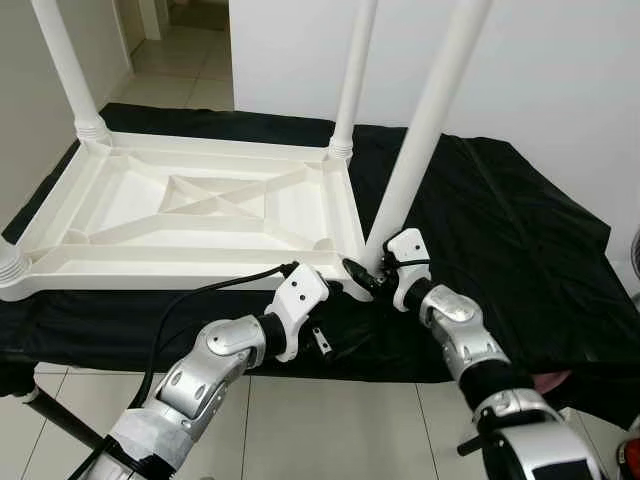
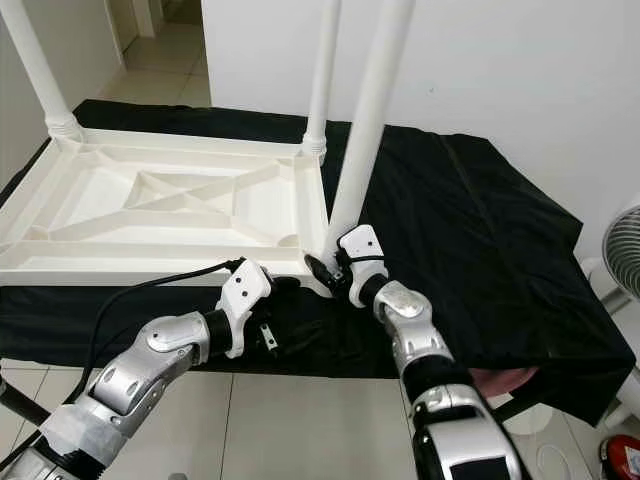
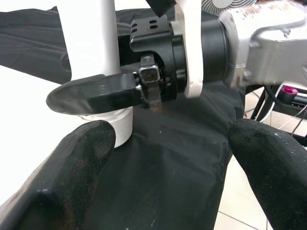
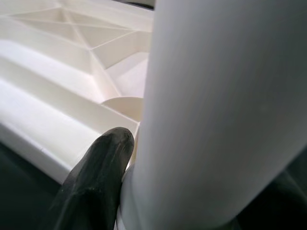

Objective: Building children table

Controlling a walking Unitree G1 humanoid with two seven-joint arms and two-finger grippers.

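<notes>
The children's table top (image 1: 200, 200) lies upside down on the black cloth (image 1: 500, 230), filling the left and centre of the head views, ribbed underside up, its long axis running left to right across the frame. Three legs already stand up from its corners: far left (image 1: 65, 65), far right (image 1: 352, 80) and near left (image 1: 12, 262) at the frame's edge. The fourth leg (image 1: 425, 125) is the one in hand, and it points up and slightly to the right, leaning away from the top instead of standing straight like its neighbours.

The right gripper (image 1: 372, 272) is closed round the foot of that leg at the near right corner; in the right wrist view one black finger (image 4: 98, 167) presses against the white tube just above the socket. The left gripper (image 1: 335, 290) sits just beside it, at the lower centre of the frame, fingers spread wide and holding nothing, its two pads (image 3: 67, 182) framing the leg base and the other wrist.

My read: the leg is being seated in the last corner socket. To do it well, bring that tilt upright first so the tube lines up with the socket, then push or twist it straight down. The left gripper could steady the table's edge so the top doesn't slide on the cloth. Forcing it while tilted risks jamming.
</notes>
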